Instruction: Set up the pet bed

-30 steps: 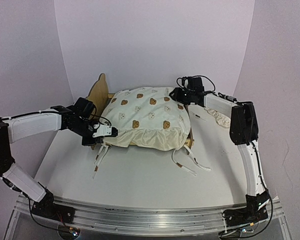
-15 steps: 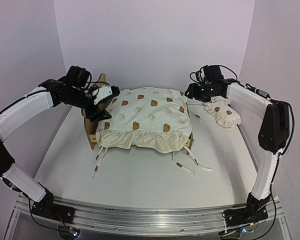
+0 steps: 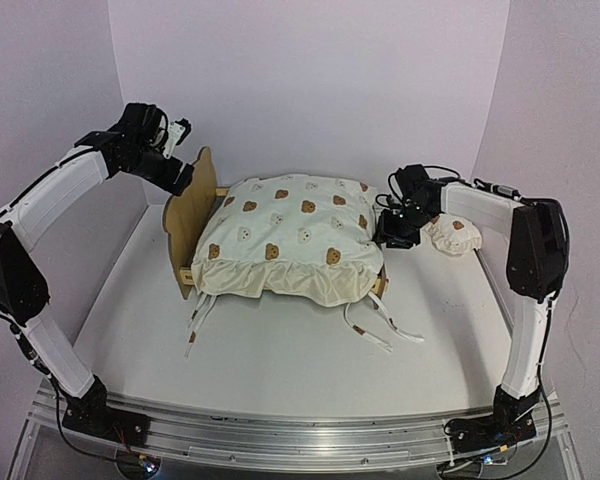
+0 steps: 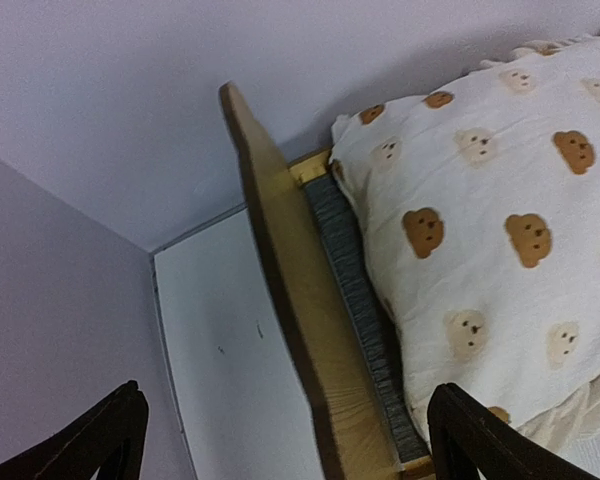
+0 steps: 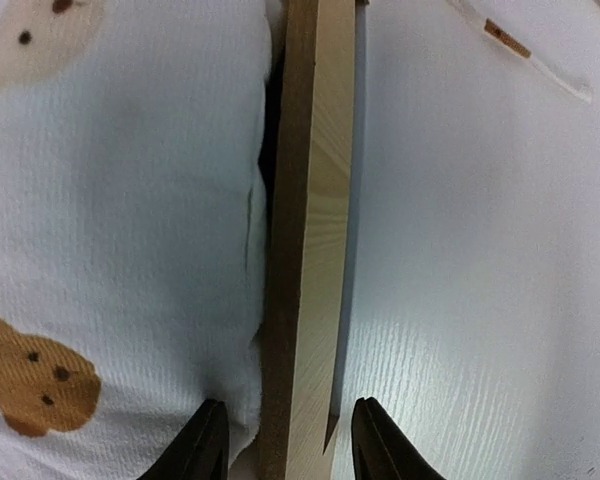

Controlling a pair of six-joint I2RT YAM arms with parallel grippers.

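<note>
The pet bed (image 3: 188, 222) stands mid-table, its curved wooden headboard on the left. The bear-print cushion (image 3: 290, 232) lies in the frame and covers most of it. My left gripper (image 3: 178, 160) hangs wide open in the air above and behind the headboard (image 4: 290, 300), holding nothing; beside the headboard a strip of grey felt base (image 4: 355, 270) and the cushion (image 4: 490, 220) show. My right gripper (image 3: 393, 234) is low at the bed's right end. Its open jaws (image 5: 290, 403) straddle the wooden end rail (image 5: 310, 230), one finger against the cushion (image 5: 130, 200).
The small bear-print pillow (image 3: 450, 235) lies on the table right of the bed, just behind my right wrist. Tie strings (image 3: 378, 325) trail from the cushion over the white table toward the front, with another pair (image 3: 202, 318) at the left. Purple walls close in behind and at both sides.
My left gripper let go of the cushion's front left corner, opened wide, and rose back-left above the headboard. My right gripper lifted off the cushion's back right corner, then came down at the end rail.
</note>
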